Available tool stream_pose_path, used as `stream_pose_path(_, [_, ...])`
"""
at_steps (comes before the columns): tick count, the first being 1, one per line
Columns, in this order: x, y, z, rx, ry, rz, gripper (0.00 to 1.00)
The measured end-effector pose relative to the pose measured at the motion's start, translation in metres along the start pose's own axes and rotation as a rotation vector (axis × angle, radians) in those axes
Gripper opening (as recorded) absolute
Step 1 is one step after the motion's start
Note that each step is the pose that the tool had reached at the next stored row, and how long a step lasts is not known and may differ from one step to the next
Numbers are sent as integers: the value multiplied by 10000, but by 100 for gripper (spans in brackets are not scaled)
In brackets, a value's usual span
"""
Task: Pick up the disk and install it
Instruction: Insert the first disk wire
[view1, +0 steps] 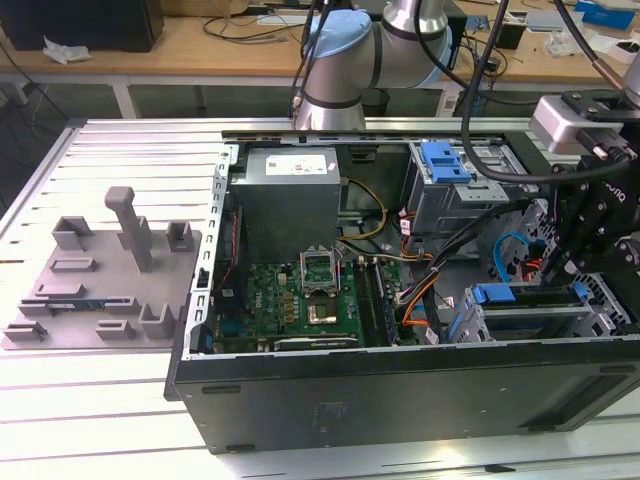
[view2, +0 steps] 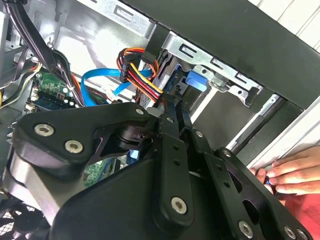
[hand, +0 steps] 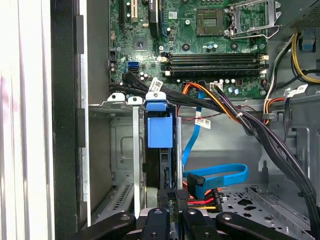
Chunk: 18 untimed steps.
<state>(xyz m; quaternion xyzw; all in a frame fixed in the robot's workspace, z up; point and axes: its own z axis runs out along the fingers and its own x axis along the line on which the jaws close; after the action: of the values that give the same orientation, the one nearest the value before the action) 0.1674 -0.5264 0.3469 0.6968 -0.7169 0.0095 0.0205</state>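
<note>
Ribbed metal surface carries the open computer case, within which the fingers are drawn narrow on the near edge of the disk, held edge-on, evidently so it runs straight ahead of them between the drive cage rails.

Board: you had green, with black slots.
Carrier tab: you saw plain blue.
Data cable: you saw light blue.
Power wires: you saw red, yellow, orange and black.
Case: yours was black outside, grey metal inside.
Gripper: yours was matte black with silver screws.
Jig: you saw flat grey.
</note>
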Motion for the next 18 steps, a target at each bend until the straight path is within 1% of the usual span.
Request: stream_pose_path(18, [1, -1, 51, 1, 2, -16, 16])
